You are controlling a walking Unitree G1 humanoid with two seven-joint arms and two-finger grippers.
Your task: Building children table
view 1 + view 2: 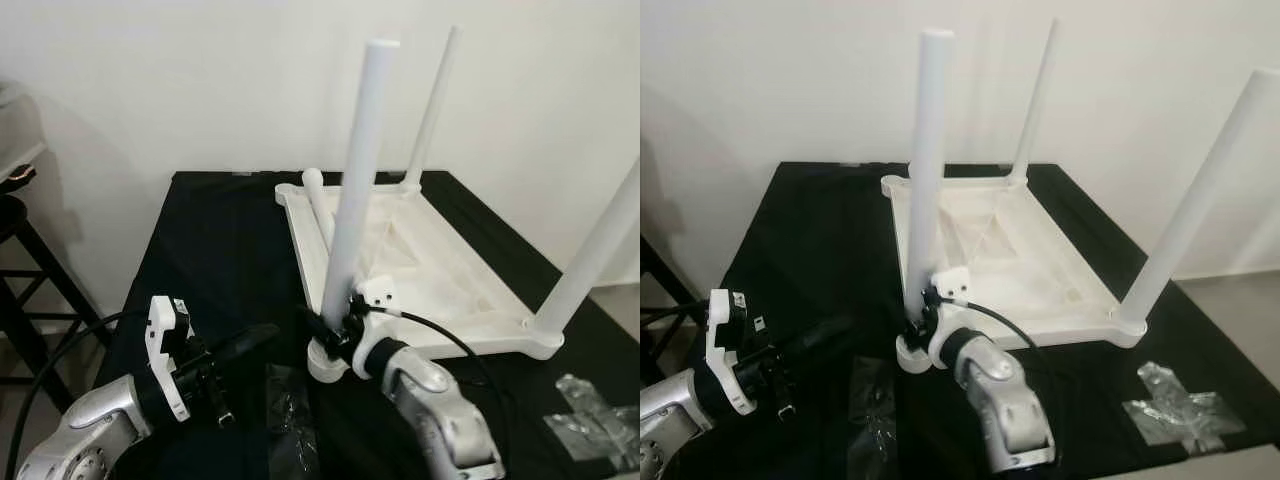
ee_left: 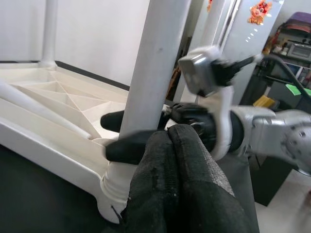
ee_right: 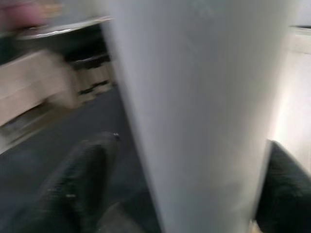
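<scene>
Right gripper [image 1: 335,335] is open around near-corner leg [image 1: 355,180] low, just above its socket. Upturned tabletop [image 1: 440,290] on black table [image 1: 220,250], three legs upright, one loose leg [image 1: 318,205] lying inside. Left gripper [image 1: 250,340] pressed together, nearby.

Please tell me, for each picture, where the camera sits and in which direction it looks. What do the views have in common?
Left eye view: on the head, looking down at the upturned table top; both arms show.
Right eye view: same scene.
Left wrist view: along the shut left gripper toward the near leg and the right gripper.
Right wrist view: blurred, close on that leg, fingers either side.
All share this leg.
</scene>
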